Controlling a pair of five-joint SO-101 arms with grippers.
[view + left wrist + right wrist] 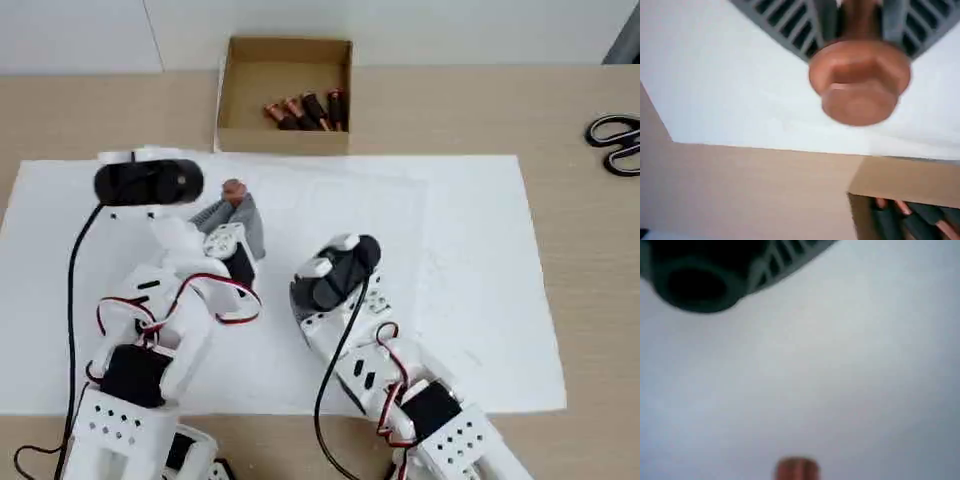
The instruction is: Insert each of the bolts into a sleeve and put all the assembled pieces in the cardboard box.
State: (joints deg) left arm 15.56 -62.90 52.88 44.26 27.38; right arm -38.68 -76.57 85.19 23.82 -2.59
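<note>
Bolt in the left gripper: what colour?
The bolt is copper-orange; it shows best in the left wrist view.

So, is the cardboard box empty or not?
Not empty: several copper-and-black pieces lie side by side in the box, toward its right side.

Smooth copper-coloured bolt point(860, 82), matt cardboard box point(280, 141), white paper sheet point(470, 280) on wood-look table point(480, 110)

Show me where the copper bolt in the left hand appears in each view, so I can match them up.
High view: bolt at the left hand's tip, upper left of the white paper, near the cardboard box.
Left wrist view: bolt head close up between grey fingers, above the paper.
Right wrist view: copper patch across the paper from the dark sleeve, probably that bolt.
Shared landmark: the white paper.
</note>
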